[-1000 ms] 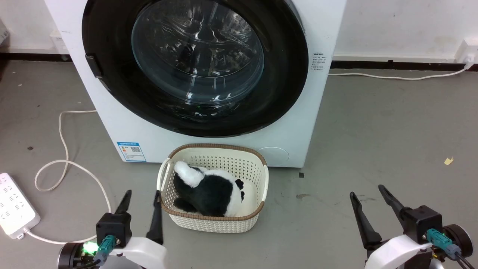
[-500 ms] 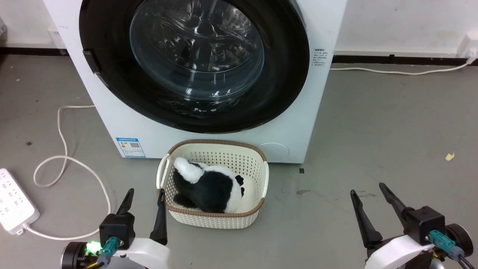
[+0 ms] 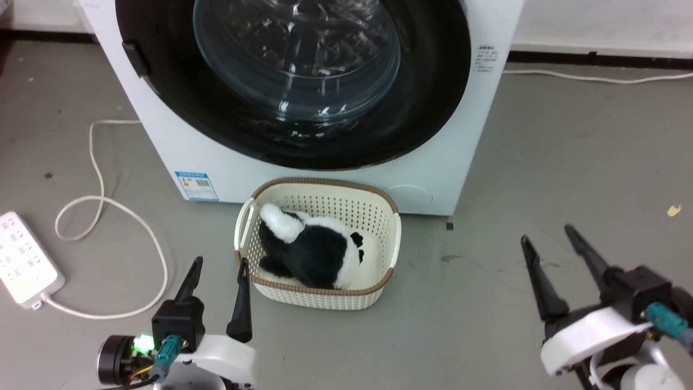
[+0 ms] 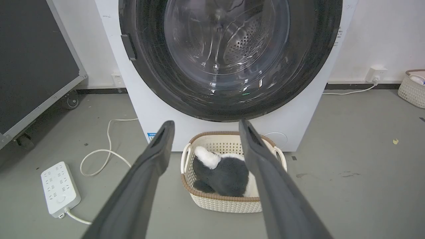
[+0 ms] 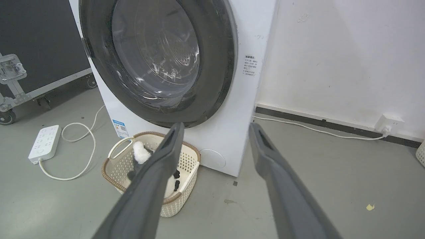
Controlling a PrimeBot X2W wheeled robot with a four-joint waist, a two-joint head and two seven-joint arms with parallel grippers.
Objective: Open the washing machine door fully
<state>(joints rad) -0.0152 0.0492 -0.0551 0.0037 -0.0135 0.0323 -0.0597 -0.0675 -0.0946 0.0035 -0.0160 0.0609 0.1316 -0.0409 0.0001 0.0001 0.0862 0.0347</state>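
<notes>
The washing machine door (image 3: pixel 433 81), a large round glossy black ring around a bulging glass window (image 3: pixel 298 54), lies flat against the white washer (image 3: pixel 162 141). A small black handle tab (image 3: pixel 134 57) sits at its left rim. The same door (image 4: pixel 308 66) fills the top of the left wrist view, and it stands at the upper left as the door (image 5: pixel 215 66) in the right wrist view. My left gripper (image 3: pixel 219 261) is open low at the left, well short of the door. At the lower right my right gripper (image 3: pixel 548 232) is open too. Neither holds anything.
A cream basket (image 3: pixel 325 295) with a black-and-white plush toy (image 3: pixel 314 249) stands on the floor right before the washer. A white power strip (image 3: pixel 27 257) and looping cord (image 3: pixel 108 216) lie at the left. A black wheeled case (image 4: pixel 33 59) stands further left.
The left gripper's fingers have spread wider. The whole head view has shifted: washer and basket sit higher in it and look nearer, so the camera moved. Both grippers show higher in frame.
</notes>
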